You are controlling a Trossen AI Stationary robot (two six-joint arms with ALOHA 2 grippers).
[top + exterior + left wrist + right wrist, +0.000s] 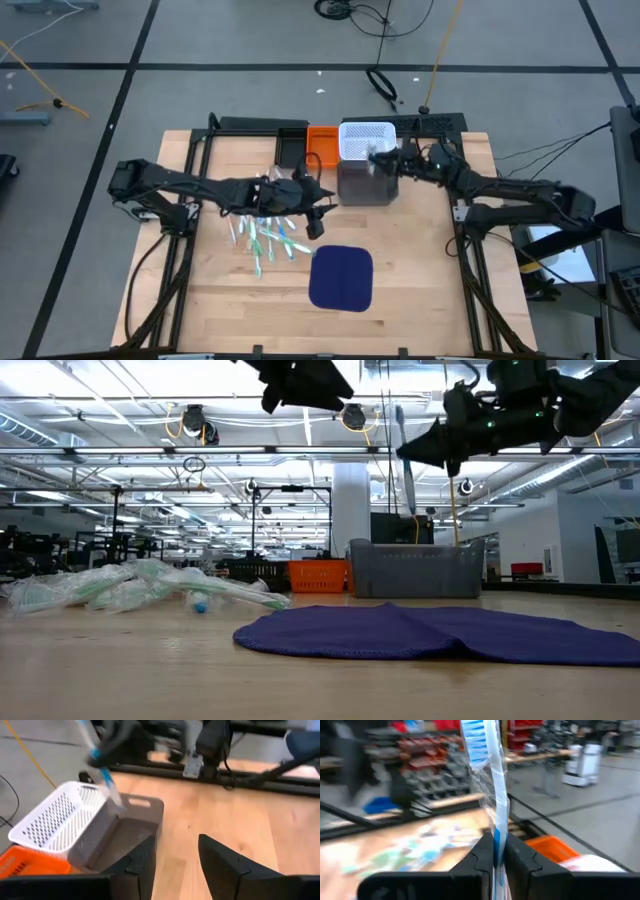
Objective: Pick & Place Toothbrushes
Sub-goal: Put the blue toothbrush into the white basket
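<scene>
High view showed the right end effector (pixel 378 158) clamped on a toothbrush (pixel 492 795) over the grey bin (pixel 365 185); lowering before release seemed wise. Left end effector (pixel 176 855) hung apart, empty.

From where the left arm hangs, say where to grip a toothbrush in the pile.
Take a toothbrush at the pile's edge by mid-handle, from straight above: they lie flat on the table, overlapping, in clear wrap. The left gripper is open beside them.

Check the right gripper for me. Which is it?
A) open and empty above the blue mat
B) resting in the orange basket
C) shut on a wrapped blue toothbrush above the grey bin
C: the right gripper pinches a wrapped blue toothbrush between its fingers, and the high view puts it over the grey bin.
</scene>
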